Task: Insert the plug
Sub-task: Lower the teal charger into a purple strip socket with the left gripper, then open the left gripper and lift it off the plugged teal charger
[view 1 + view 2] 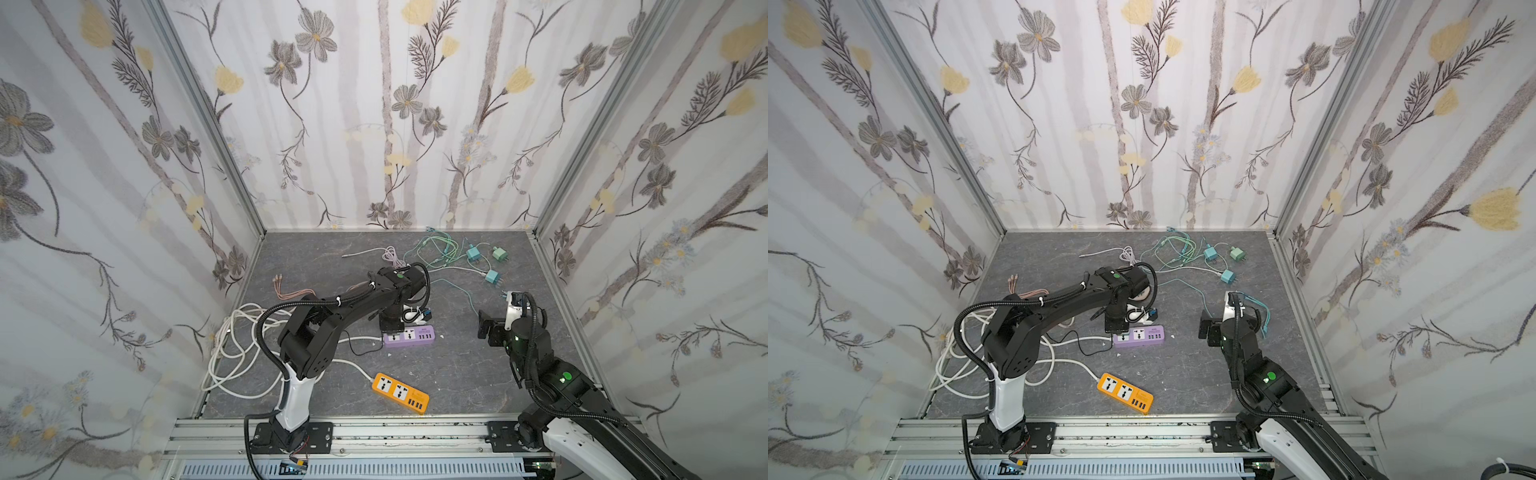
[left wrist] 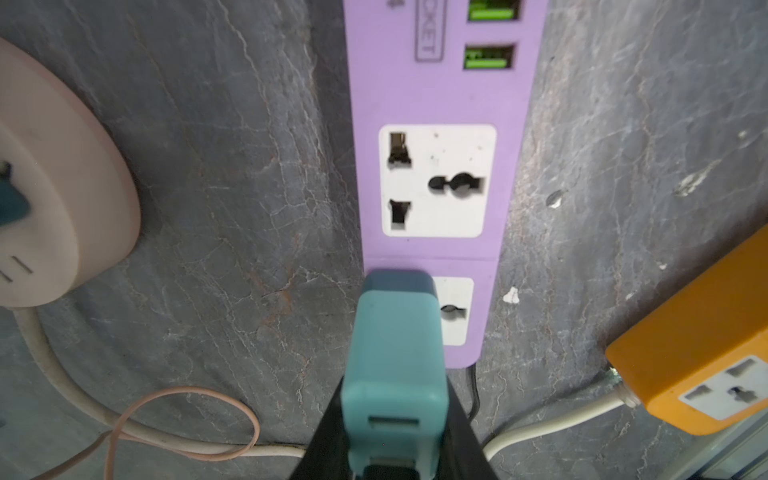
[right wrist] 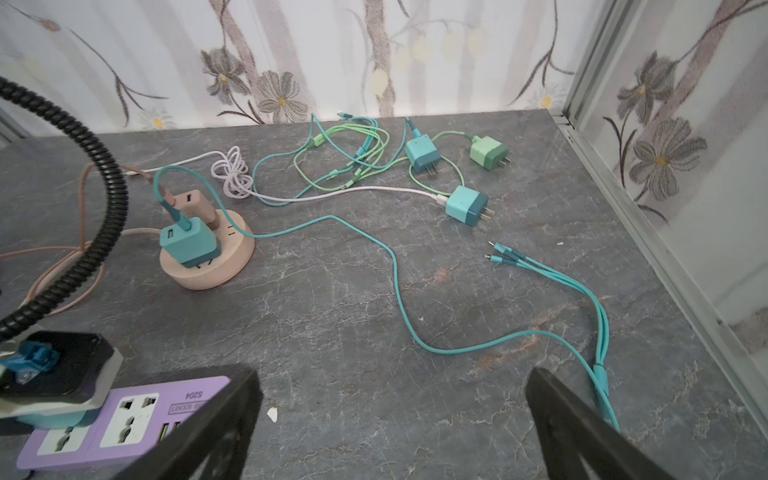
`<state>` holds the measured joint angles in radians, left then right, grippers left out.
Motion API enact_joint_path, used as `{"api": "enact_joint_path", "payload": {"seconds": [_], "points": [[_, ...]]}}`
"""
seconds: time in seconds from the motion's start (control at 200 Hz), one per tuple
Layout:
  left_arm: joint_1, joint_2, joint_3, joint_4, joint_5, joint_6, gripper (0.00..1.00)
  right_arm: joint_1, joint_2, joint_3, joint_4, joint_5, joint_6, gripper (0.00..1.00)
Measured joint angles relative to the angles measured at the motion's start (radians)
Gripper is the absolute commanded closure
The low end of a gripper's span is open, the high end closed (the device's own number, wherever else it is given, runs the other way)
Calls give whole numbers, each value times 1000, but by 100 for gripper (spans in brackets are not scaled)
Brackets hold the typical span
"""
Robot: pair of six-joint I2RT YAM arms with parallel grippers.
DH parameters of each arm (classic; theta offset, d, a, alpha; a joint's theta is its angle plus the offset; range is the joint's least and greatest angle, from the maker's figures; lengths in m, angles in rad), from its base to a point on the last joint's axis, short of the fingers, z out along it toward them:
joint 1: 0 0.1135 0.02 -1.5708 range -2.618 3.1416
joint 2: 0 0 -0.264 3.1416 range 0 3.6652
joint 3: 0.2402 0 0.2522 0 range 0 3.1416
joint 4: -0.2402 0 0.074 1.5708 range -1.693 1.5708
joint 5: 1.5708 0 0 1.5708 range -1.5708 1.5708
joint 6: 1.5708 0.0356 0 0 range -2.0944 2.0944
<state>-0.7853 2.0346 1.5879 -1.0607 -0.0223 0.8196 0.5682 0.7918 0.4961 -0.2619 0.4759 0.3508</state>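
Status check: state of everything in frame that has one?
Left end effector: shut on charger.
Charger: at purple strip's end socket, seating unclear.
Purple strip: other socket free.
Orange strip: sockets empty.
Hub: two chargers plugged in.
Loose chargers: three, unplugged.
Right end effector: open, empty.

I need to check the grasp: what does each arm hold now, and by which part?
The left gripper holds the teal charger by its two sides near the port end. The right gripper holds nothing; its jaws stand open.

Smooth plastic plug (image 2: 395, 357) and purple strip (image 2: 436, 95); matt veined tabletop (image 2: 232, 187).
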Motion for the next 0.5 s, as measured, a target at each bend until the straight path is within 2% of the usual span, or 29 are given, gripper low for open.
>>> {"api": "enact_joint_path", "payload": {"seconds": [0.15, 0.375, 0.43, 0.5], "points": [[0, 31, 42, -39, -14, 24, 100, -51, 55, 26, -3, -31, 82, 1], [0, 32, 53, -44, -28, 41, 100, -96, 93, 47, -10, -82, 139, 1], [0, 27, 51, -41, -29, 44, 93, -103, 93, 48, -11, -95, 145, 1], [0, 24, 54, -38, -31, 45, 90, -112, 94, 51, -11, -107, 153, 1]]}}
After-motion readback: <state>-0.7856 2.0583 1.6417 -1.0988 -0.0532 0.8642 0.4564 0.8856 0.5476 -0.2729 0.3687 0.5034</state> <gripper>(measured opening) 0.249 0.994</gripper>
